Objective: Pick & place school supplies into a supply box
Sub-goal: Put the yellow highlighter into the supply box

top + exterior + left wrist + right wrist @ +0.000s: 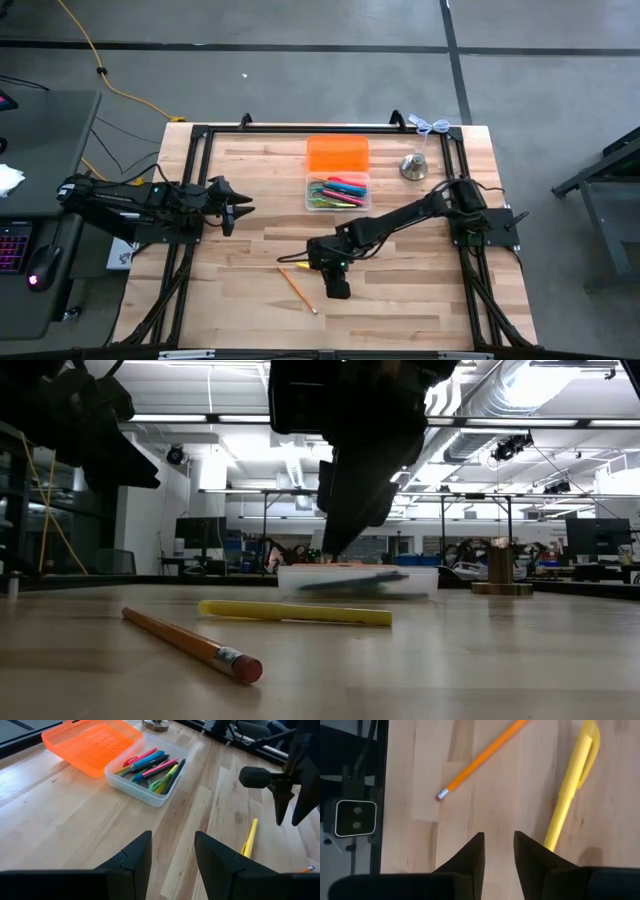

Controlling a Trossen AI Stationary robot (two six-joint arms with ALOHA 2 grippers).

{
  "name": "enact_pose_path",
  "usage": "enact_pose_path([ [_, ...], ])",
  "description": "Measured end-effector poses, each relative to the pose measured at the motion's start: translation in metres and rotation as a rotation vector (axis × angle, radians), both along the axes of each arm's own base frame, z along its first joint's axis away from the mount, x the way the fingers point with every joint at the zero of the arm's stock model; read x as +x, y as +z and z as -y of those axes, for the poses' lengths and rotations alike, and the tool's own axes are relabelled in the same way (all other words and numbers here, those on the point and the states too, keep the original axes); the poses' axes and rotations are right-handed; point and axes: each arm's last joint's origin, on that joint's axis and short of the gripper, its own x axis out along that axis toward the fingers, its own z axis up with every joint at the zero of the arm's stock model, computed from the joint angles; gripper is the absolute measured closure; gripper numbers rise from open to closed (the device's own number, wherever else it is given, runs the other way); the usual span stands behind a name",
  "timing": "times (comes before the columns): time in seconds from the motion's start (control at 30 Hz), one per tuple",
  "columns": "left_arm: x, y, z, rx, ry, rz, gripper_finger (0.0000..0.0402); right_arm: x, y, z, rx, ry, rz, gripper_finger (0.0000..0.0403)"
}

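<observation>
Poised point-down over bare wood with fingers slightly apart and empty: right gripper [498,851], seemingly lining up on the yellow pen [568,795] just beside one fingertip. Farther out, pencil [480,757], then the half-filled box [336,192], beside its lid [337,154]. Parked well off, also apart and empty: left gripper [172,851].

We are seeing pens [338,190] lying in the clear supply box [312,203] beside its orange lid [337,155]. A yellow pen [568,795] and an orange pencil [297,290] are lying loose on the worktop.

The wooden table [420,300] carries a clear supply box [337,192], orange lid [337,155], silver bell [413,167], yellow pen [295,612] and orange pencil [297,290].
</observation>
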Motion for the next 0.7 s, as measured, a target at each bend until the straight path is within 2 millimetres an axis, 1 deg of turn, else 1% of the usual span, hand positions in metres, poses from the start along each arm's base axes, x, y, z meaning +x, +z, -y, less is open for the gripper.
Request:
enact_pose_path([
  [0.13,0.0,0.0,0.0,0.001,0.001,-0.001,0.0222,0.004,-0.002,0.005,0.02,0.0,0.009,0.0323],
  [0.3,0.0,0.0,0.0,0.001,0.001,0.0,0.0222,0.012,0.001,0.016,0.043,-0.006,0.072,0.0312],
  [0.47,0.0,0.0,0.0,0.001,0.001,0.0,0.0222,0.015,0.002,0.027,0.046,-0.031,0.087,0.0291],
  [0.7,0.0,0.0,0.0,0.001,0.001,-0.001,0.0222,0.019,0.005,0.028,0.094,-0.012,0.127,0.0256],
])
